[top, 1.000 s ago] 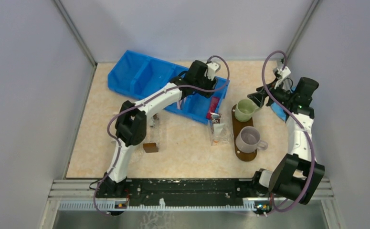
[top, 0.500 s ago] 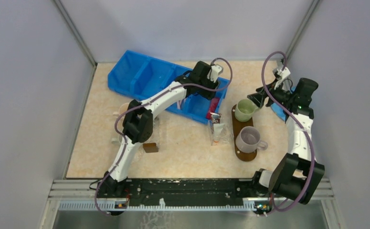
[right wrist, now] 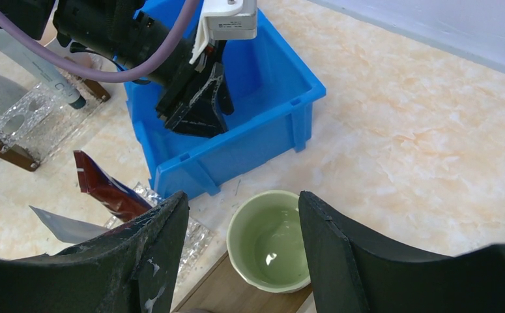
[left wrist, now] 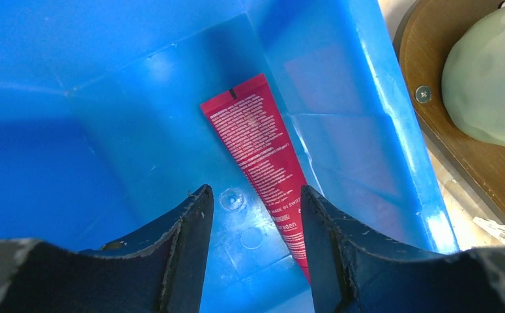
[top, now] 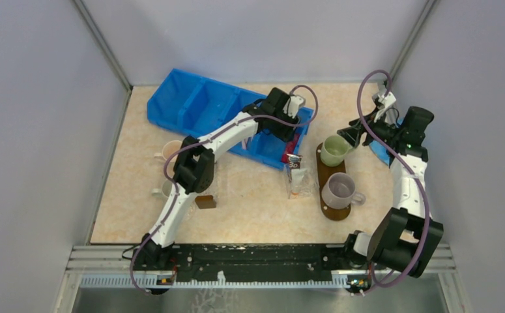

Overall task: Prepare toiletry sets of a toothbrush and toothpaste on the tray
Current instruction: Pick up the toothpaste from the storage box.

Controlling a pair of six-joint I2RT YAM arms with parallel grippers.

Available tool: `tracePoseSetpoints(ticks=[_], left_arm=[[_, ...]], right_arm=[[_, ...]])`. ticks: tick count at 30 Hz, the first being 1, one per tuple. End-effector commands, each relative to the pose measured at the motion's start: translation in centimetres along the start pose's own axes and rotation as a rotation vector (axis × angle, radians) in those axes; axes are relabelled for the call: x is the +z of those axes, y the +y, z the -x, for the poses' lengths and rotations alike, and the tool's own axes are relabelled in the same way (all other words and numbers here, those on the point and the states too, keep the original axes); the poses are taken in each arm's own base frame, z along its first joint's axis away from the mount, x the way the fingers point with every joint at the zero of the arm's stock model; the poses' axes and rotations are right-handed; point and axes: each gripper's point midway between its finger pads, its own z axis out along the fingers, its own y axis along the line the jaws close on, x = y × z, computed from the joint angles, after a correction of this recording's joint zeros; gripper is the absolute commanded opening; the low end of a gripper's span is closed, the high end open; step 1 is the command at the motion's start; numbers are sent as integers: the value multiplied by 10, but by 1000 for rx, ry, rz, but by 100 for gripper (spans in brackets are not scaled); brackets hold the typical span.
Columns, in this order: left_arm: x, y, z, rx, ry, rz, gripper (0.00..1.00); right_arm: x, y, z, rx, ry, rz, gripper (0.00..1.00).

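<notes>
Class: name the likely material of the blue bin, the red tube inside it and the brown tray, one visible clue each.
Blue bin: glossy moulded plastic, shiny highlights. Red tube: probably soft plastic or laminate, flat crimped end. Brown tray: seemingly wood, matte, a screw set in.

The bin [left wrist: 93, 117] is showing bright blue; the tube [left wrist: 257, 147] is showing crimson with fine white print and a black mark at its end; the tray [left wrist: 451, 143] is showing dark brown; one mug [right wrist: 267, 241] is showing pale green, the other mug [top: 339, 189] greyish mauve; the table [right wrist: 419, 130] is showing cream marbling with peach veins; the left arm [top: 227, 134] and right arm [top: 406, 182] are showing white links and black joints; the cable [right wrist: 109, 77] is showing purple; a packet [right wrist: 106, 186] is showing dark red.
</notes>
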Motion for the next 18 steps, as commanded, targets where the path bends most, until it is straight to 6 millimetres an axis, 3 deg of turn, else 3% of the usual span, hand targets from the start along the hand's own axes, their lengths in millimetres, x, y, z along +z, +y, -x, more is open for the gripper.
tracePoseSetpoints(ticks=[1, 18], left_arm=[[6, -3, 4, -10, -9, -46, 57], [36, 0, -21, -30, 50, -58, 57]], right_arm=[[-1, -1, 6, -30, -26, 15, 63], [-2, 3, 9, -33, -31, 30, 63]])
